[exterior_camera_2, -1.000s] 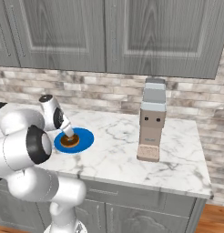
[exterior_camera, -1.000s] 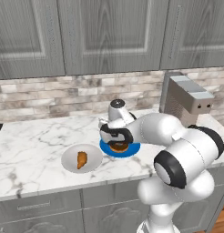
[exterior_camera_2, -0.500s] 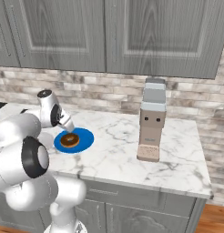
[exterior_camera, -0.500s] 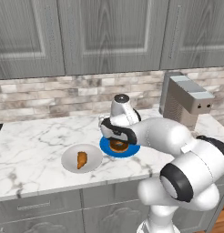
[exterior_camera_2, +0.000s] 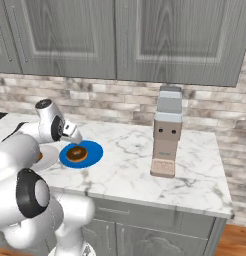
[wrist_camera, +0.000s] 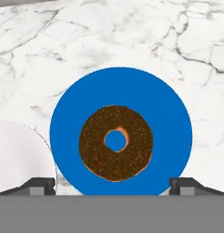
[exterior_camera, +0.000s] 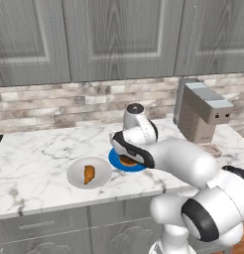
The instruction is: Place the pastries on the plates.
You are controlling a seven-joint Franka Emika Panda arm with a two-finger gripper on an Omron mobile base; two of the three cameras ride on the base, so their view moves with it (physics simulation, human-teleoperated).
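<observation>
Bare marble counter (exterior_camera_2: 120,170) between blue plate (exterior_camera_2: 93,151) and coffee machine (exterior_camera_2: 166,132)

Grey cabinets (exterior_camera: 119,39), brick backsplash (exterior_camera_2: 115,100) — white marble counter (exterior_camera: 39,149)

Doughnut (wrist_camera: 116,143) flat on blue plate (wrist_camera: 166,109); croissant (exterior_camera: 89,173) seemingly on white plate (exterior_camera: 74,173).

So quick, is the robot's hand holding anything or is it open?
Gripper: open and holding nothing; its tips stand wide apart above the doughnut, which lies on the blue plate.
</observation>
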